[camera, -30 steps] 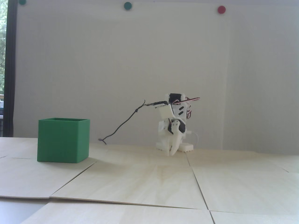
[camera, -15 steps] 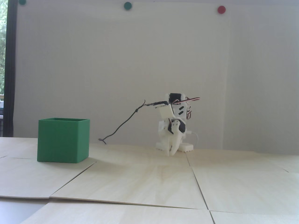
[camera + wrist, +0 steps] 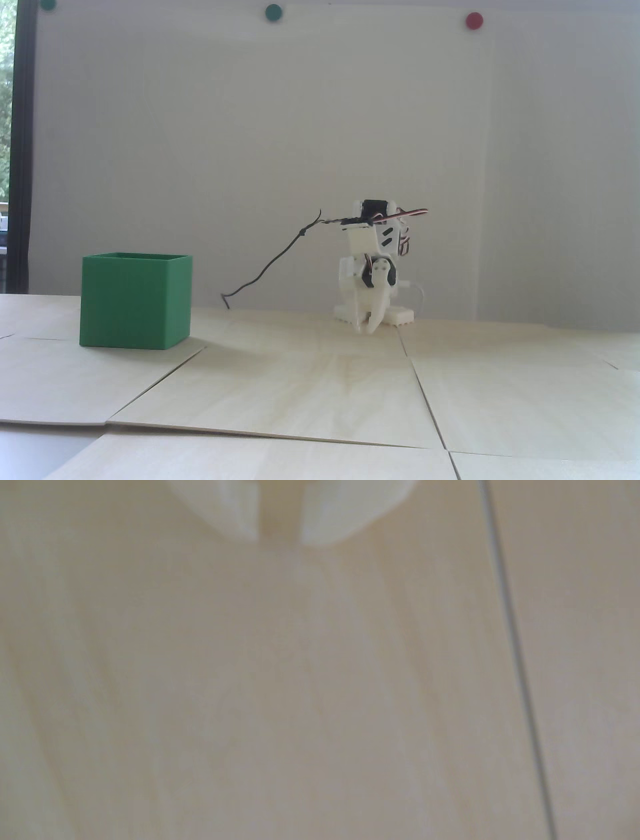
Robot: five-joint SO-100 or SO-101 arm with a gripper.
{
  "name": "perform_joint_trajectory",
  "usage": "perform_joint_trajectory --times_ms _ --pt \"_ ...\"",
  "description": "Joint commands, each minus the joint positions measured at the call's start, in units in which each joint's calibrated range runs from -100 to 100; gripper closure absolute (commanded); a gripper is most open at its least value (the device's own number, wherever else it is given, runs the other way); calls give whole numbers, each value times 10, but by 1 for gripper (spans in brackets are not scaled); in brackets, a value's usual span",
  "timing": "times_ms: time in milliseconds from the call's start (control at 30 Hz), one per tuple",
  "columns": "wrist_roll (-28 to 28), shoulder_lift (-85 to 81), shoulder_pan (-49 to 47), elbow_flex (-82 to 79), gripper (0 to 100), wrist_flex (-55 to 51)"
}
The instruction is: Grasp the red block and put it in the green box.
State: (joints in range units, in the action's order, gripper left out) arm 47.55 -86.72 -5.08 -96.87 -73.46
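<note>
The green box (image 3: 136, 300) stands on the wooden table at the left of the fixed view, its top open; its inside is hidden from this low angle. The red block shows in neither view. The white arm is folded low at the back of the table, right of centre. My gripper (image 3: 369, 326) points down with its tips just above the table. In the wrist view my gripper (image 3: 280, 540) shows as two blurred white fingertips (image 3: 228, 511) at the top edge with a narrow gap between them. Only bare wood shows in the gap.
A black cable (image 3: 272, 260) hangs from the arm towards the left and ends on the table to the right of the box. Seams between the wooden panels (image 3: 425, 395) cross the table; one seam (image 3: 516, 653) runs down the right of the wrist view.
</note>
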Motion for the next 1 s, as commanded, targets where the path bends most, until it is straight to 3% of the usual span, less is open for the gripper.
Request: perform_joint_trajectory --times_ms 0,967 --pt "8 -2 -3 -2 98 -12" --pt "8 -2 1 -2 98 -12"
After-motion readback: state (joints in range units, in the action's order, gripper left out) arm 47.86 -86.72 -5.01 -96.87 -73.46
